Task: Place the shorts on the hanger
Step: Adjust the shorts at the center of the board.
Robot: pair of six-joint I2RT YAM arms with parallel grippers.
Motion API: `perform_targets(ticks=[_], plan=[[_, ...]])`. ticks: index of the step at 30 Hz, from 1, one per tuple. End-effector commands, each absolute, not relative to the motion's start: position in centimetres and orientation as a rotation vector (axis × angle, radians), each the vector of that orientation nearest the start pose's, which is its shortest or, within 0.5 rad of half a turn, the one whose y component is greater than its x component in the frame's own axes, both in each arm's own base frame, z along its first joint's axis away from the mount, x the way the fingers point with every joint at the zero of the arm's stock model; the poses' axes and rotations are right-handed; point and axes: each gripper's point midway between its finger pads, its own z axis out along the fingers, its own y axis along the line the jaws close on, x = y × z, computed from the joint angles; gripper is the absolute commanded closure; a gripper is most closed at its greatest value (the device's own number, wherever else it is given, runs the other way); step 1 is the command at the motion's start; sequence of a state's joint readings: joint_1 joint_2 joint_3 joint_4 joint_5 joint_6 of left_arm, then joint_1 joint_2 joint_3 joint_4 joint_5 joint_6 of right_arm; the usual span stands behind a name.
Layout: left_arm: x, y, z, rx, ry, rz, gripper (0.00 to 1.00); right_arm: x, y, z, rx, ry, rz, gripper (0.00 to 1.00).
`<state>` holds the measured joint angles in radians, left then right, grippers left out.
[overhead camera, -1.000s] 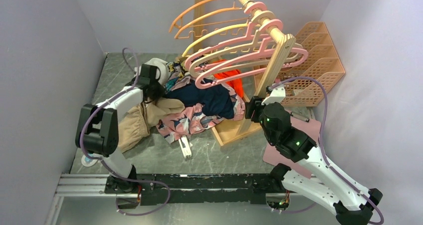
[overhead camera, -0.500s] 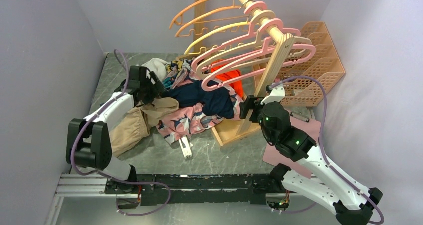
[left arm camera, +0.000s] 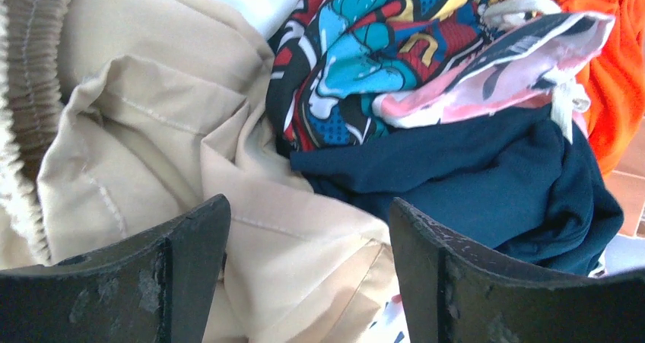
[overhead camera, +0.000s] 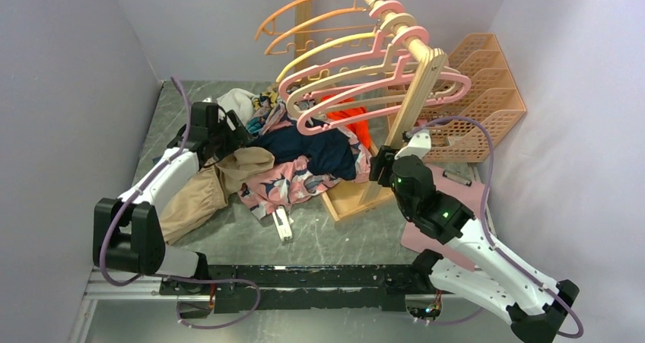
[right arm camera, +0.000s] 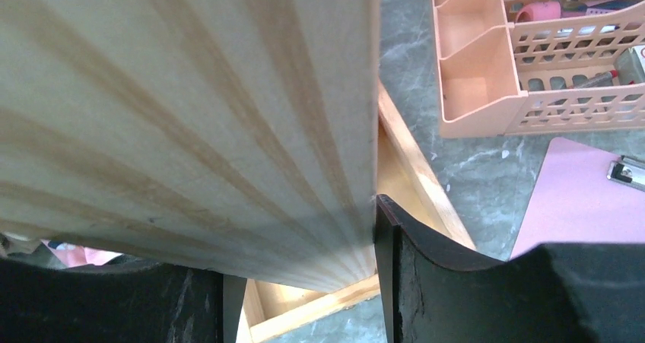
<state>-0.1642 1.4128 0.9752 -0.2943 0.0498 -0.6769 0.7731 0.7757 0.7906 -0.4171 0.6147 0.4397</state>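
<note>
The shorts [overhead camera: 285, 183], pink with a navy-and-white print, lie crumpled in the clothes pile; a pink-and-white fold of them [left arm camera: 487, 92] shows in the left wrist view. Pink hangers hang on the wooden rod, the frontmost hanger [overhead camera: 459, 79] nearest the post. My left gripper [overhead camera: 234, 134] [left arm camera: 308, 229] is open at the pile's left side, with a loose fold of a beige garment [left arm camera: 152, 130] between its fingers, unpinched. My right gripper [overhead camera: 382, 164] [right arm camera: 300, 236] is shut on the rack's wooden post [right arm camera: 190, 115].
A navy garment [overhead camera: 319, 149], an orange-red one [overhead camera: 354, 119] and a comic-print one [left arm camera: 365, 46] share the pile. Orange and yellow hangers hang further back. A peach organizer basket [overhead camera: 487, 92] and a pink clipboard [overhead camera: 456, 206] lie on the right. Walls close in on both sides.
My left gripper has opened and drawn back a little to the left, off the pile. The hangers have swung on the rod. The right gripper stays at the post.
</note>
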Motion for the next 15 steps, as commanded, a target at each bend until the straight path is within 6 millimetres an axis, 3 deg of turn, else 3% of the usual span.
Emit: perform_targets(ticks=[1,10,15], plan=[[36.2,-9.0,13.6,-0.511,2.282,-0.445,0.2,26.5,16.0,20.3,-0.093,1.981,0.234,0.7],[35.6,-9.6,13.5,-0.489,2.271,-0.501,0.22,27.0,18.4,20.6,-0.234,1.924,0.293,0.87],[36.6,-10.6,15.4,-0.486,2.228,-0.581,0.17,26.9,18.6,20.7,-0.269,1.931,0.29,0.87]])
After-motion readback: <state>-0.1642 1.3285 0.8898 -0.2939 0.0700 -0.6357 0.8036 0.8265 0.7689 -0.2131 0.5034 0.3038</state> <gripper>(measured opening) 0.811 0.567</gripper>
